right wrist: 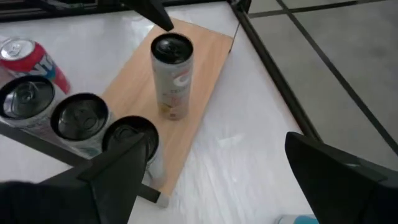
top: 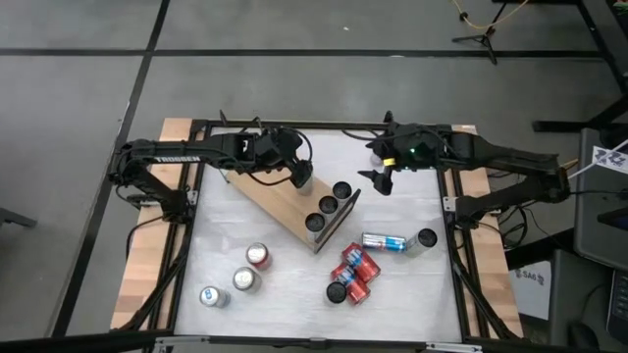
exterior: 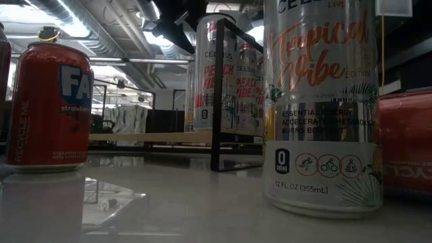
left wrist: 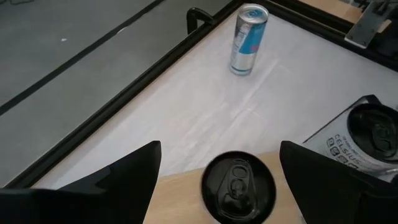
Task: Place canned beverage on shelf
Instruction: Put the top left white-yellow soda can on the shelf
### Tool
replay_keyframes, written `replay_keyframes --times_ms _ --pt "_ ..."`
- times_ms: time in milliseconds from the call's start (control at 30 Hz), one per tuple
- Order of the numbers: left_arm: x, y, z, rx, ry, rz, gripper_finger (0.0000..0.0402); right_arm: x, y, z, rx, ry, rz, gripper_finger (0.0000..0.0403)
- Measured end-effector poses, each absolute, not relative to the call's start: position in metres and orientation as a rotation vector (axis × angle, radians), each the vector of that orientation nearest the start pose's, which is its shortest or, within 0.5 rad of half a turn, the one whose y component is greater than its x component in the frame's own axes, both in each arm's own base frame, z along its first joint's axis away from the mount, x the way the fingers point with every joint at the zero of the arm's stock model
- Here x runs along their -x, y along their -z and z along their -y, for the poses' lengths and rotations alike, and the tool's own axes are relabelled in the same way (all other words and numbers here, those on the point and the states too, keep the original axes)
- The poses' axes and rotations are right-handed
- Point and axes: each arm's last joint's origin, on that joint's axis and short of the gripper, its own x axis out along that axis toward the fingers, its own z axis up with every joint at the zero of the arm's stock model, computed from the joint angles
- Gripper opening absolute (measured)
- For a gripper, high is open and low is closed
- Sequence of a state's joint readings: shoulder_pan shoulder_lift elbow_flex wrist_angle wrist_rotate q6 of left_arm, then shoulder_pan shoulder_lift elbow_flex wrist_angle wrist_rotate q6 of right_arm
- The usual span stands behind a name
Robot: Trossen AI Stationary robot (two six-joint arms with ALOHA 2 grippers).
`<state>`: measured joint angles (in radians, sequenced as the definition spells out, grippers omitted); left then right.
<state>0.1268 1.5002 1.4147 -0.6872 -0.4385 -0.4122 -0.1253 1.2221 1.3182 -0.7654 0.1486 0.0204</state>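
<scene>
Left tool straddles black-topped can.

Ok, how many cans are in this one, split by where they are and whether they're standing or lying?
Shelf cans, upright: 4
Silver-lidded cans, upright on the table: 4
Black-lidded cans, upright on the table: 2
Blue-silver can, lying: 1
Red cans, lying bunched: 2, hard to separate
Total: about 13

Light-wood shelf on black wire frame, over white tabletop. Black-topped pale cans at shelf's end. Red cans clustered just off that end. Blue-and-silver can beside them. Red can with white-lettered blue patch before shelf.
</scene>
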Motion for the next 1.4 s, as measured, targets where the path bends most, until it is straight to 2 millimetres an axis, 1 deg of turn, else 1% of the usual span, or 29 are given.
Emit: replay_keyframes --times_ms 233,567,933,1133,1233,1400 --pt "-0.314 -0.340 -0.053 0.253 -0.697 -0.645 0.0322 -0.244 -0.367 0.034 -0.018 0.251 -0.689 0.0374" --pt "-0.314 -0.340 -0.052 0.258 -0.696 -0.643 0.0322 -0.244 -0.367 0.034 -0.017 0.249 -0.689 0.0374" --pt "-0.316 -0.340 -0.035 0.239 -0.645 -0.652 0.0322 -0.244 -0.367 0.034 -0.017 0.248 -0.689 0.0374" --pt "-0.317 -0.332 -0.028 0.213 -0.631 -0.714 0.0322 -0.244 -0.367 0.034 -0.018 0.243 -0.689 0.0374" --pt "-0.315 -0.327 -0.026 0.198 -0.635 -0.771 0.0322 -0.244 -0.367 0.034 -0.019 0.241 -0.689 0.0374" --pt "-0.313 -0.327 -0.022 0.187 -0.623 -0.791 0.0322 -0.244 -0.367 0.034 -0.019 0.241 -0.690 0.0374"
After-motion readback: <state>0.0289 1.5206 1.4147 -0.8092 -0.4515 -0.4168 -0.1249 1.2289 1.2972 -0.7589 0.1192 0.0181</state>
